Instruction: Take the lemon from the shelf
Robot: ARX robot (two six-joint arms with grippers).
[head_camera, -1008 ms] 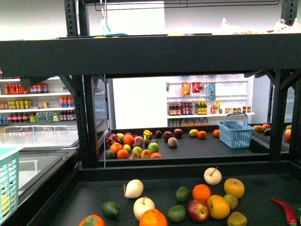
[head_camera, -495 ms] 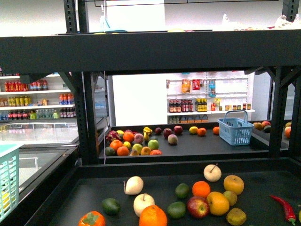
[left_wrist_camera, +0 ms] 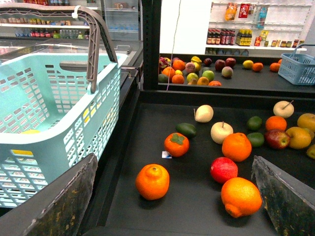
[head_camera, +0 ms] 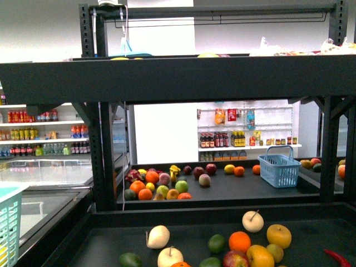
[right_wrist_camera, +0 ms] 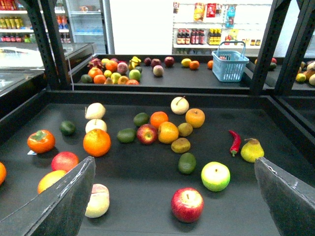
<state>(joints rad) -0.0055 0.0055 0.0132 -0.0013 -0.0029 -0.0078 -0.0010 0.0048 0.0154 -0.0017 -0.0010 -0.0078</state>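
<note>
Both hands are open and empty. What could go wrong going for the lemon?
Wrong pick: the small bright yellow oval lemon seems to lie on the far tray of the black metal shelf, while a larger round yellow-orange fruit sits much nearer. Reach: getting there means crossing the crowded near tray, possibly knocking fruit rolling.

Left end effector (left_wrist_camera: 172, 196) jaws spread wide, empty. Right end effector (right_wrist_camera: 174, 199) likewise wide, empty.

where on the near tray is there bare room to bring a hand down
In the right wrist view, the shelf is bare between the green avocado and the orange. Another open strip lies beyond the red chili, toward the back edge. It is crowded around the red apple, where fruit touches.
</note>
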